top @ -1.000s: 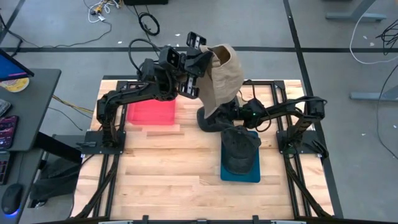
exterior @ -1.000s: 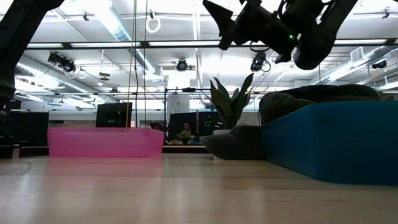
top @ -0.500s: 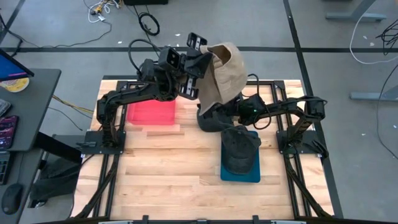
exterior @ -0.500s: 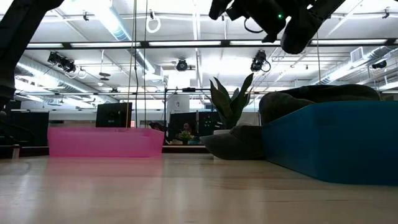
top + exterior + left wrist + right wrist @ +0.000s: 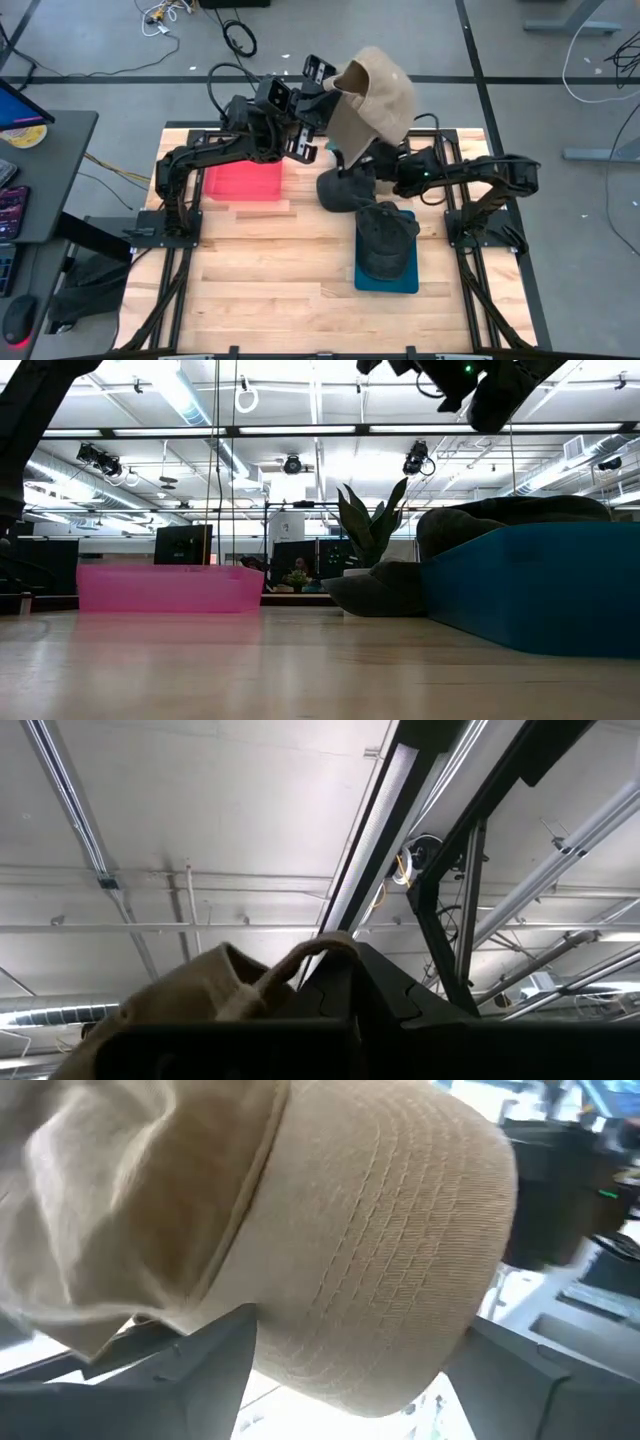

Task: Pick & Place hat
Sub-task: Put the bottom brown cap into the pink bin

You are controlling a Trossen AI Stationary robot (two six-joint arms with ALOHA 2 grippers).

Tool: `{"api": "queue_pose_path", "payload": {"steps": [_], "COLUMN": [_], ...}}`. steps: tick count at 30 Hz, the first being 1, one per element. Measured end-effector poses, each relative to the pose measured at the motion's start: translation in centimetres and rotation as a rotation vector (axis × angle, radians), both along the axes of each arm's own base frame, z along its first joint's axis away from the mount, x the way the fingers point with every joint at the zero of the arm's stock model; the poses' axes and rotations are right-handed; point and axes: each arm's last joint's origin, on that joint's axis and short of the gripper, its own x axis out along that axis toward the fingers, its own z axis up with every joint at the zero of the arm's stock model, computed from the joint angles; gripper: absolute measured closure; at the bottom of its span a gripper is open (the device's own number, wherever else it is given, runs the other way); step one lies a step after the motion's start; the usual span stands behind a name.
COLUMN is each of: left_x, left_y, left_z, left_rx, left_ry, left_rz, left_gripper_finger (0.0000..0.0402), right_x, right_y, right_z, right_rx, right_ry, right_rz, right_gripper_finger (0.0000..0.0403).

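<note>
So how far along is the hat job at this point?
Done: a dark hat sits in the blue bin; another dark hat lies on the table. In hand: the tan hat is held aloft at the left end effector, right end effector beneath. Left: placing it; the pink bin looks empty.

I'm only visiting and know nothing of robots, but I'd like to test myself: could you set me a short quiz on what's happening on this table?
1. True or false: the tan hat lies flat on the table.
2. Which container is nearer the left arm? A: the pink bin. B: the blue bin.
3. What fills the blue bin?

Key
1. False: the hat is held up in the air at the left gripper, and the right gripper sits just under it.
2. A.
3. A dark hat.
</note>
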Motion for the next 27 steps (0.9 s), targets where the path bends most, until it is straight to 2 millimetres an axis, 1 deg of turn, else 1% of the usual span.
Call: {"api": "queue_pose_path", "payload": {"steps": [4, 7, 10, 11, 13, 16, 17, 18, 20, 24, 27], "left_x": [0.0, 0.0, 0.2, 0.2, 0.2, 0.3, 0.3, 0.4, 0.5, 0.9, 1.1], "left_y": [0.0, 0.0, -0.1, -0.1, -0.2, -0.2, -0.2, -0.1, -0.1, 0.2, 0.3], "left_z": [0.0, 0.0, -0.1, -0.1, -0.2, -0.2, -0.2, -0.3, -0.3, -0.6, -0.7], "left_rx": [-0.004, 0.002, 0.011, 0.018, 0.023, 0.014, 0.013, 0.014, 0.026, 0.018, 0.018], "left_ry": [0.004, 0.011, 0.036, 0.044, 0.061, 0.077, 0.087, 0.095, 0.105, 0.161, 0.184], "left_rz": [-0.014, -0.025, -0.053, -0.069, -0.117, -0.147, -0.144, -0.139, -0.125, -0.119, -0.121], "left_gripper_finger": [0.0399, 0.0399, 0.0399, 0.0399, 0.0397, 0.0386, 0.0381, 0.0379, 0.038, 0.0395, 0.039], "right_x": [-0.8, -1.0, -1.1, -1.1, -1.1, -1.3, -1.4, -1.4, -1.6, -2.3, -3.2], "right_y": [-0.4, -0.6, -0.7, -0.7, -0.7, -0.9, -1.0, -1.1, -1.3, -1.5, -1.8], "right_z": [0.9, 1.0, 1.1, 1.1, 1.1, 1.3, 1.3, 1.3, 1.5, 2.2, 3.0], "right_rx": [-0.015, -0.018, -0.018, -0.023, -0.031, -0.071, -0.088, -0.094, -0.099, -0.124, -0.153], "right_ry": [-0.033, -0.039, -0.04, -0.042, -0.044, -0.052, -0.054, -0.055, -0.057, -0.082, -0.101], "right_rz": [-0.029, -0.04, -0.046, -0.051, -0.06, -0.076, -0.082, -0.088, -0.089, -0.114, -0.131], "right_gripper_finger": [0.0116, 0.0129, 0.0159, 0.0177, 0.0233, 0.0349, 0.0374, 0.0384, 0.0386, 0.0395, 0.0397]}}
